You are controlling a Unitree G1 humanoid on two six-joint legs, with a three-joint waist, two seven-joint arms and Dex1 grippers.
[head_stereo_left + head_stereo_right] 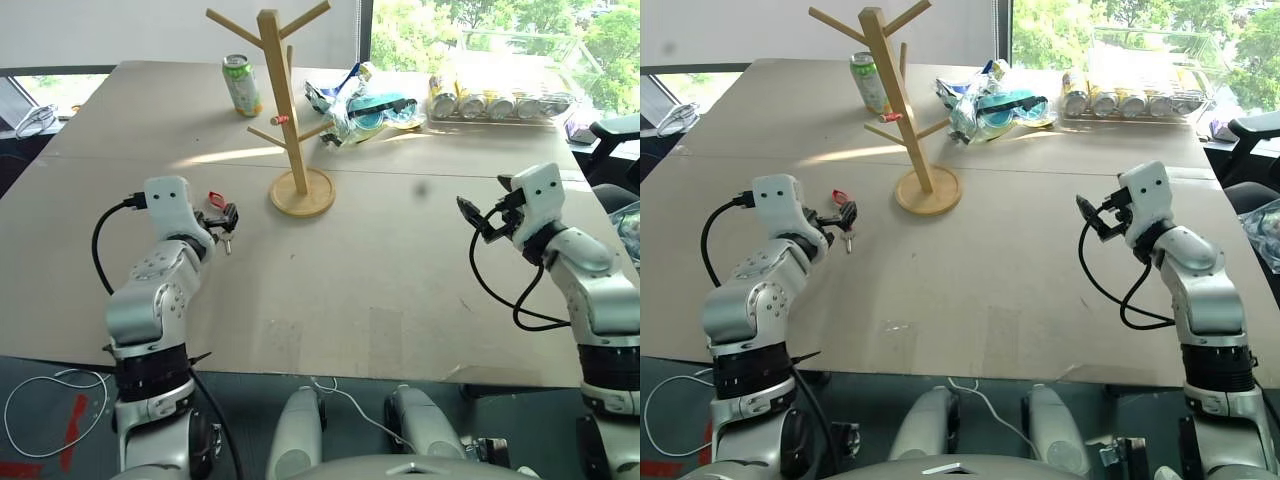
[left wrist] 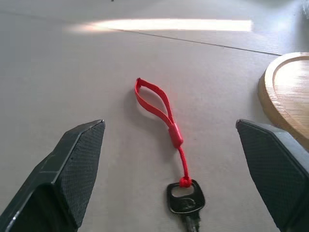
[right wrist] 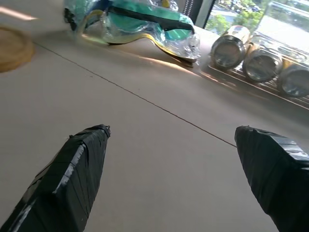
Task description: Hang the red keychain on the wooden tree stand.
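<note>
The red keychain (image 2: 166, 113) lies flat on the table, its strap loop pointing away from my left wrist camera and its dark key (image 2: 186, 198) nearest to it. My left gripper (image 1: 228, 217) hovers just over it, open, with one finger (image 2: 79, 159) on each side of the strap and neither touching it. The wooden tree stand (image 1: 284, 110) stands upright a short way beyond and to the right, on its round base (image 1: 302, 193), with something red on one short peg. My right gripper (image 1: 478, 218) is open and empty above the table's right side.
A green soda can (image 1: 241, 85) stands behind the stand to its left. A heap of plastic-wrapped items (image 1: 365, 105) and a clear tray of cans (image 1: 500, 100) line the far right of the table. The table's front edge (image 1: 330, 372) runs close to me.
</note>
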